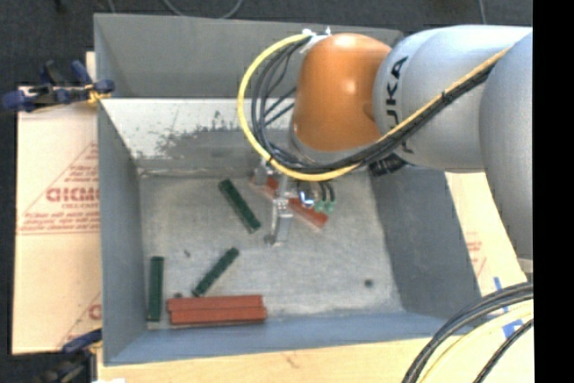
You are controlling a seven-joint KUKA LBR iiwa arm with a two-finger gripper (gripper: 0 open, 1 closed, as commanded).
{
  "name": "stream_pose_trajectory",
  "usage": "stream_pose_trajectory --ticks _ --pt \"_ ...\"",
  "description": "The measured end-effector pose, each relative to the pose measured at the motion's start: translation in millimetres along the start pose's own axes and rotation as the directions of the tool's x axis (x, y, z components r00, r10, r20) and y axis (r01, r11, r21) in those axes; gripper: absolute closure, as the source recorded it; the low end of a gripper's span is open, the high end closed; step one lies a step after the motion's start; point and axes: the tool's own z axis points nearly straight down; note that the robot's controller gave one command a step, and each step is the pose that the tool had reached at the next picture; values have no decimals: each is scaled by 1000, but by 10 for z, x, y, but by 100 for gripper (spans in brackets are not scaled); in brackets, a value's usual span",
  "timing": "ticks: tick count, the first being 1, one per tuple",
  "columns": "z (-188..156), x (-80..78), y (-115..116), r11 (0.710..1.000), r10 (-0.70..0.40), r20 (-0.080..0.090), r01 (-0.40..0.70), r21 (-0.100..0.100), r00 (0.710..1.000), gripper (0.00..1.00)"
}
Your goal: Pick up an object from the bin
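While my gripper (279, 227) hangs between a dark green bar (239, 204) and a red-green piece (312, 213), I can't tell its spread.

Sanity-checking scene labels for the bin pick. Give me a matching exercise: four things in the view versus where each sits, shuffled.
1 red block
2 leftmost green bar
3 gripper
4 red-and-green piece

a over the middle of the bin
b along the near wall
c just right of the gripper
d by the left wall

Pairs: 1-b, 2-d, 3-a, 4-c.
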Motion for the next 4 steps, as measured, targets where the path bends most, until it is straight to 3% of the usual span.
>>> stream_pose_trajectory --ticks 1,2,3,4 --pt "983 -542 -6 989 -148 -2 148 2 989 0" --pt "743 -743 -79 990 142 1 -142 1 990 0" --pt "963 -504 -933 984 179 -2 -179 7 984 0" --pt "946 -522 -879 985 173 2 -173 3 985 100"
